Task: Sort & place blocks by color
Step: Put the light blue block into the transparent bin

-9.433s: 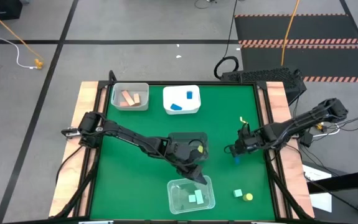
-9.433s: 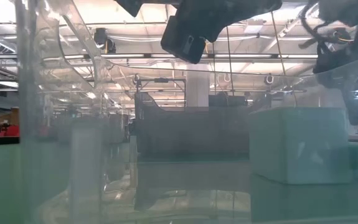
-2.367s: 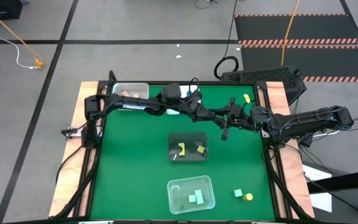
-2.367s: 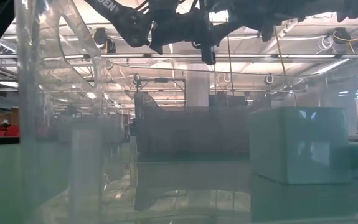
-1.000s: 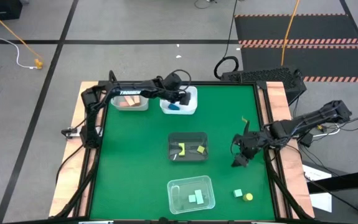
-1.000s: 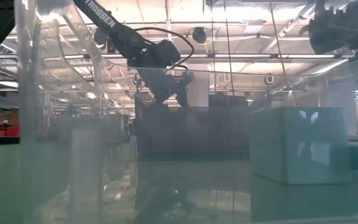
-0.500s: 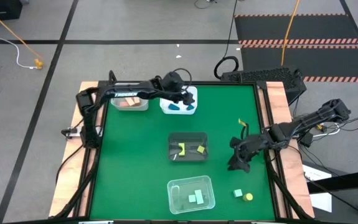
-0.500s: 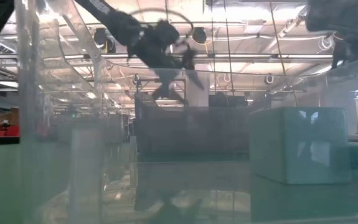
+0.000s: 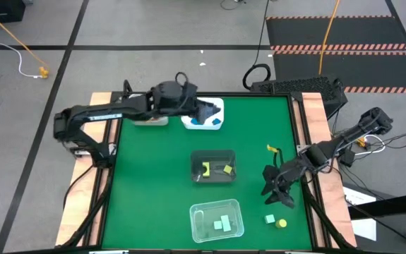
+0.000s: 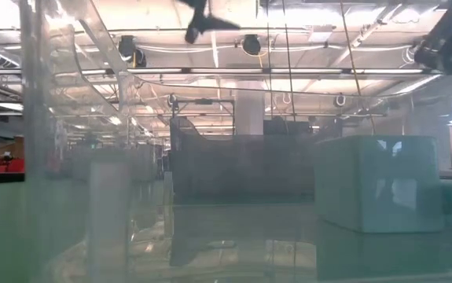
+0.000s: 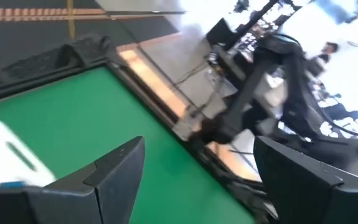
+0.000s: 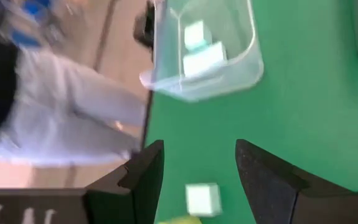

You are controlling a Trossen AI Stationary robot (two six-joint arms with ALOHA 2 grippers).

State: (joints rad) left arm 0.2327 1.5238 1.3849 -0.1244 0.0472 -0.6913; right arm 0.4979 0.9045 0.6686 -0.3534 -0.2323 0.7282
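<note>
1. Green felt covers the table (image 9: 160, 204) in the high view. Trays hold sorted blocks: blue ones in the white tray (image 9: 217, 107), yellow ones in the dark tray (image 9: 213, 168), mint ones in the clear tray (image 9: 217, 220). A mint block (image 9: 270, 219) and a yellow block (image 9: 281, 224) lie loose near the front right corner, touching; the small yellow bit farther back is a tip on the right gripper's cable. The right gripper (image 9: 279, 188) hangs just behind the loose pair, far nearer than the left gripper (image 9: 206, 111) over the white tray.
2. Low view: mostly the clear tray's walls, with mint blocks inside.
3. Left wrist view: fingers spread, nothing between them.
4. Right wrist view: fingers part open and empty; the mint block (image 12: 202, 199) lies straight ahead between them, the yellow one beside it, so mint looks likeliest next.
</note>
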